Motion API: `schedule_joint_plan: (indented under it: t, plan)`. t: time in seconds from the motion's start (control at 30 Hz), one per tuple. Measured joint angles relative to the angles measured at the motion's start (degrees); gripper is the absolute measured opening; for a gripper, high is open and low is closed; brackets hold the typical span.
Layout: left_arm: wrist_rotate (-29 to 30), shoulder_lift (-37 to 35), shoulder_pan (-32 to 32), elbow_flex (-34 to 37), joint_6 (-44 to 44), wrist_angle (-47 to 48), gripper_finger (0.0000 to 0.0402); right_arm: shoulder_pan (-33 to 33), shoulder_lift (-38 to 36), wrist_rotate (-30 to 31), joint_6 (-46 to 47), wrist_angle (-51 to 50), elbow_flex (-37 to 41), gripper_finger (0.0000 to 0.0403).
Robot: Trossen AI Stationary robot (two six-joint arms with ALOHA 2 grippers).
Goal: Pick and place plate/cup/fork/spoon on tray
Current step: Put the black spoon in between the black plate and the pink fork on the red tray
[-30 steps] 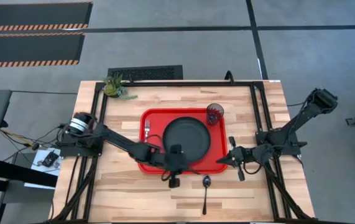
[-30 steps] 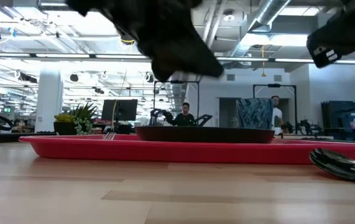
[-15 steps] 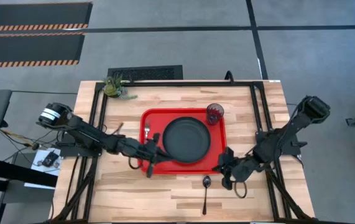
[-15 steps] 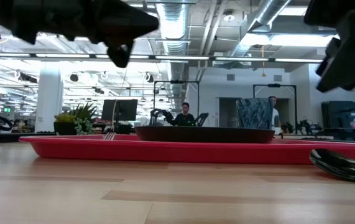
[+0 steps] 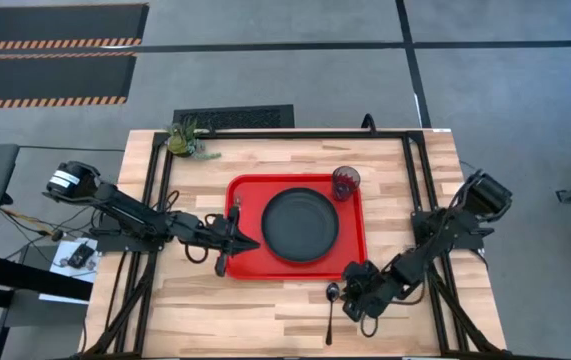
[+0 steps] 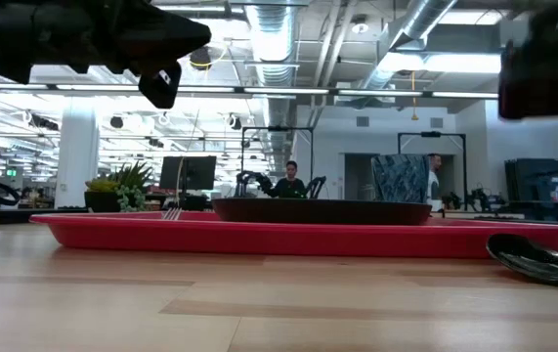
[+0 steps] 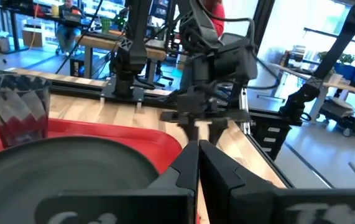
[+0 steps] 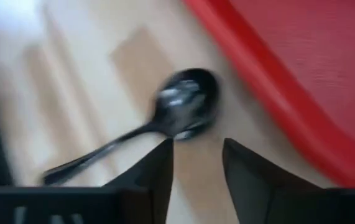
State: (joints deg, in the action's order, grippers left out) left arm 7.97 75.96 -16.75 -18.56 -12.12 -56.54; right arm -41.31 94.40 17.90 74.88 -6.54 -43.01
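Note:
The red tray (image 5: 240, 262) holds the black plate (image 5: 300, 225), the dark cup (image 5: 345, 183) at its far right corner and the silver fork (image 5: 236, 207) along its left side. The dark spoon (image 5: 330, 312) lies flat on the wood just near of the tray, its bowl (image 8: 186, 102) toward the tray. My right gripper (image 8: 196, 152) hovers open right beside and above the spoon's bowl, touching nothing. My left gripper (image 7: 197, 155) is shut and empty above the tray's left part, pointing toward the table's right across the plate (image 7: 71, 168).
A small potted plant (image 5: 187, 140) stands at the table's far left corner. Black frame rails (image 5: 160, 190) run along both sides of the table. Bare wood (image 5: 215, 310) lies near of the tray, left of the spoon.
My left gripper has gone from the tray's near edge toward the table's left and far side and turned to point right. My right gripper has gone from beside the tray's right near corner toward the near edge and left, down to the spoon's bowl.

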Motion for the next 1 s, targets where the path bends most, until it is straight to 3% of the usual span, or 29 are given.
schedule_joint_plan:
  t: [0.13,0.33,0.77,1.0]
  plan:
    - [0.0,0.1,-0.7,0.0,-0.3,0.2,0.0,1.2,2.8,0.2,-0.9,3.3,0.0,0.0181]
    - [0.2,0.1,-1.4,-0.1,0.3,0.3,0.0,1.0,3.4,2.6,-1.2,5.1,0.0,0.0175]
    - [0.0,0.2,-1.4,-0.1,0.5,2.8,0.0,3.8,7.9,4.7,-7.3,14.1,0.0,0.0116]
    - [0.0,0.2,-1.4,-0.1,0.5,3.6,0.0,3.6,8.0,5.2,-7.3,14.9,0.0,0.0054]
